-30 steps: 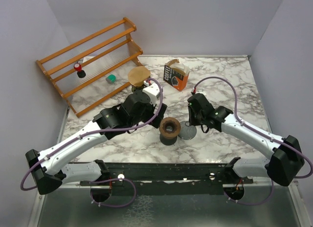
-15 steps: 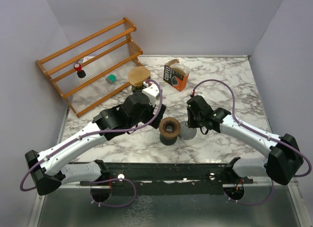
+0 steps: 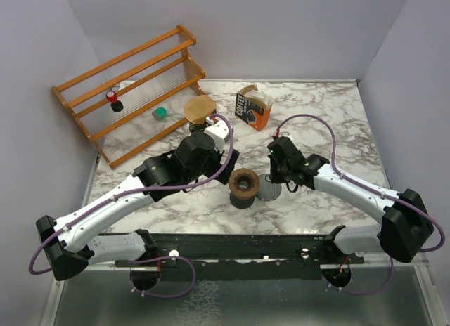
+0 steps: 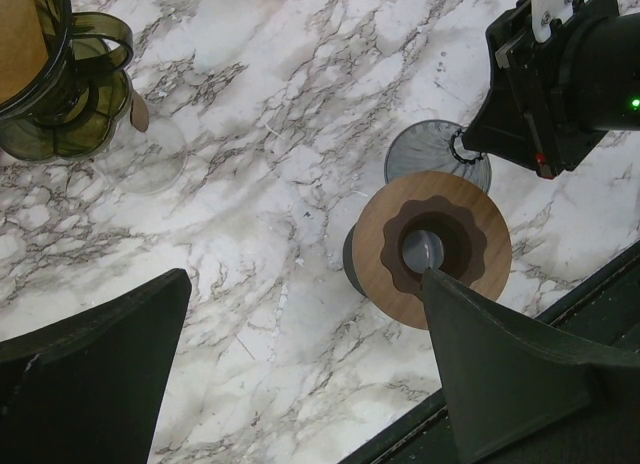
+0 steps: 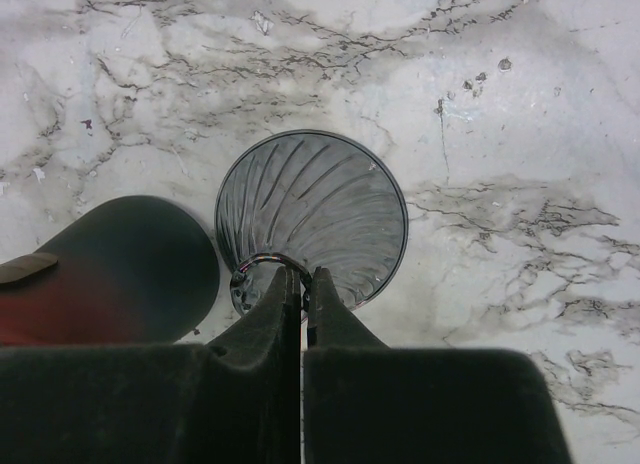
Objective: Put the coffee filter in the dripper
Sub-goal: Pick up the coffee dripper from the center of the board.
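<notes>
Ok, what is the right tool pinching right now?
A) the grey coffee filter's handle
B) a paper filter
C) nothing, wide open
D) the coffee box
A: the right wrist view shows the right tool closed on the loop handle at the rim of the grey coffee filter.

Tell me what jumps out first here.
The right gripper is pinched shut on the handle of the ribbed grey coffee filter at mid-table. Beside it stands a brown wooden ring, near the open left gripper. A wooden rack fills the far left corner.
</notes>
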